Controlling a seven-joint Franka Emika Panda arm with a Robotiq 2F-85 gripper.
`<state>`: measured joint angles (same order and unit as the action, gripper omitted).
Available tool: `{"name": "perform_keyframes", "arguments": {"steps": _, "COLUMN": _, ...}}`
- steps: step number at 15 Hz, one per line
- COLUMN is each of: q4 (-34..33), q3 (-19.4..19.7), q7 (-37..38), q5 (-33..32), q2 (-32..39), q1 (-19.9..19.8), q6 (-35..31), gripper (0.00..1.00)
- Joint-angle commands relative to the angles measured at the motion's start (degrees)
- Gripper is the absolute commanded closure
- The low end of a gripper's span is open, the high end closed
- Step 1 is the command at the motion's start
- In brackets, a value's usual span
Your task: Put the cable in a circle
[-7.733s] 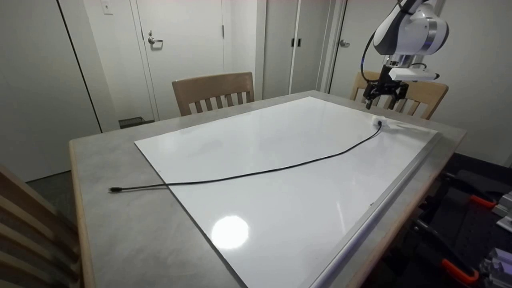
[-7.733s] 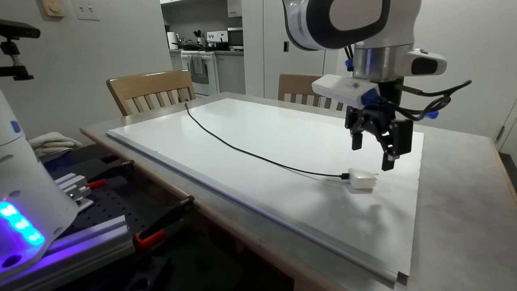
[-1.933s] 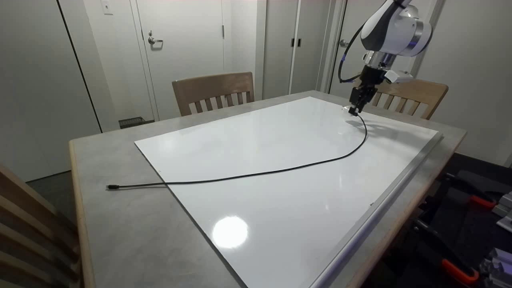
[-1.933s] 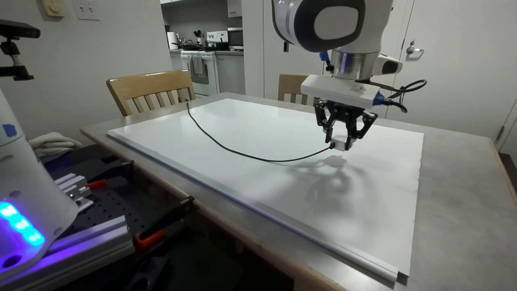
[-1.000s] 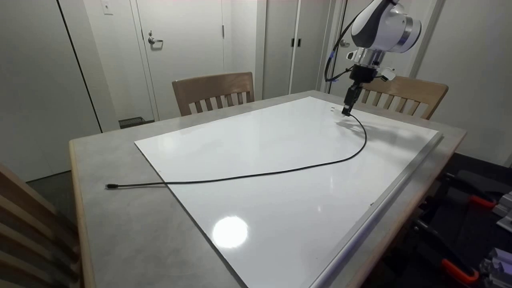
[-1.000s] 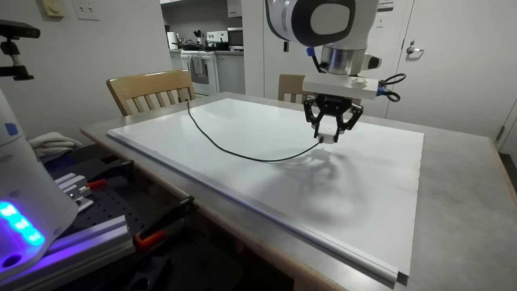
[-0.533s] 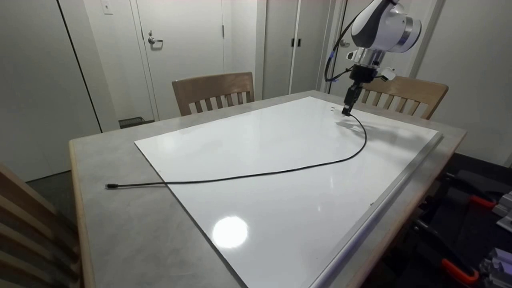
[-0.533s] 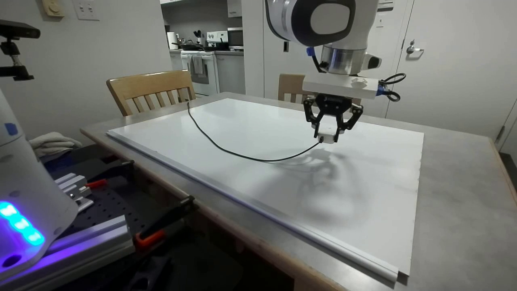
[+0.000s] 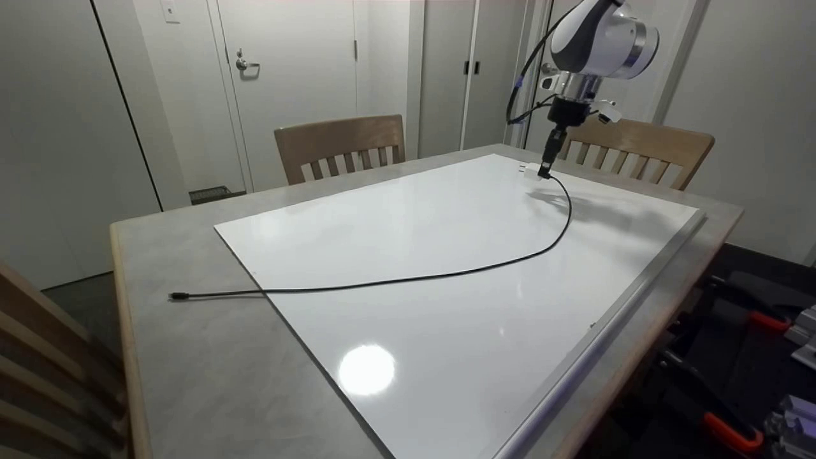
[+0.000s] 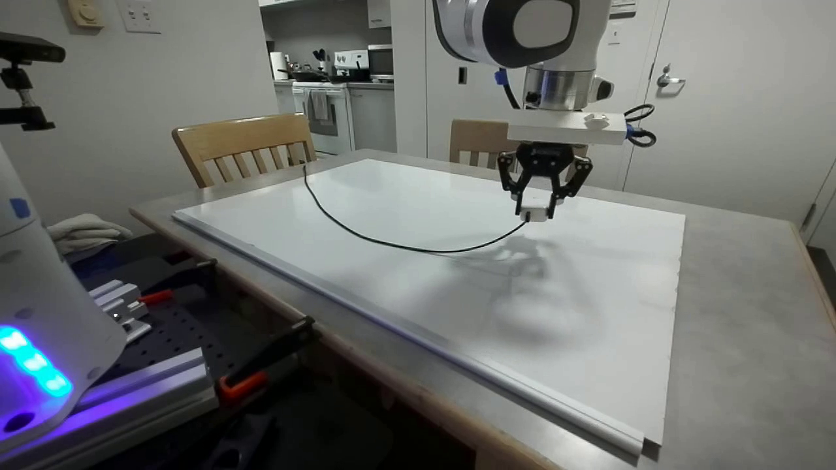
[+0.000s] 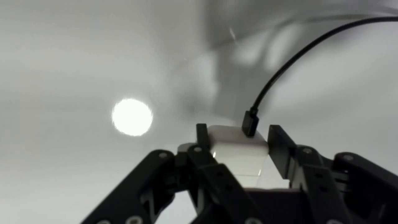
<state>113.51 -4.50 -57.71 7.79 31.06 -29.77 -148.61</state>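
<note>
Cable end (image 11: pixel 250 123) higher now, just beside fingers (image 11: pixel 280 149)

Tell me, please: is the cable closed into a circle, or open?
Open. The cable only curves; its free end lies far from the white adapter in the gripper, where its other end is plugged.

Cable (image 11: pixel 294 58) cropped at wrist view's right edge, white adapter (image 11: pixel 238 151) partly hidden

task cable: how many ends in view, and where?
2. One plug, tip hidden, sits in the white adapter gripped by the hand; the free end lies on the grey tabletop, off the white board.
</note>
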Motion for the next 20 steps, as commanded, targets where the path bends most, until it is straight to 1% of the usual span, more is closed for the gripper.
{"name": "perform_keyframes", "arguments": {"steps": 1, "q4": -7.55, "q3": -0.04, "q7": -9.46, "q5": -1.48, "q2": 4.11, "q1": 0.5, "q6": 2.91, "gripper": 0.74}}
{"name": "perform_keyframes", "arguments": {"steps": 5, "q4": -12.82, "q3": -1.95, "q7": -21.64, "q5": -0.53, "q2": 7.59, "q1": -0.03, "q6": 2.75, "gripper": 0.74}}
{"name": "perform_keyframes", "arguments": {"steps": 7, "q4": -14.99, "q3": -2.68, "q7": -26.69, "q5": -0.8, "q2": 8.99, "q1": 0.5, "q6": 3.28, "gripper": 0.74}}
{"name": "perform_keyframes", "arguments": {"steps": 11, "q4": -18.16, "q3": -2.92, "q7": -35.55, "q5": -1.87, "q2": 10.48, "q1": 2.5, "q6": 7.24, "gripper": 0.74}}
{"name": "perform_keyframes", "arguments": {"steps": 14, "q4": -20.2, "q3": -2.29, "q7": -42.22, "q5": -2.62, "q2": 11.16, "q1": 4.17, "q6": 11.2, "gripper": 0.74}}
{"name": "perform_keyframes", "arguments": {"steps": 15, "q4": -17.5, "q3": -1.52, "q7": -38.99, "q5": -0.11, "q2": 9.8, "q1": 4.56, "q6": 8.5, "gripper": 0.74}}
{"name": "perform_keyframes", "arguments": {"steps": 16, "q4": -17.77, "q3": -1.44, "q7": -39.36, "q5": 0.08, "q2": 9.96, "q1": 4.86, "q6": 8.84, "gripper": 0.49}}
{"name": "perform_keyframes", "arguments": {"steps": 20, "q4": -17.74, "q3": -1.06, "q7": -39.12, "q5": 0.06, "q2": 9.97, "q1": 5.01, "q6": 8.82, "gripper": 0.49}}
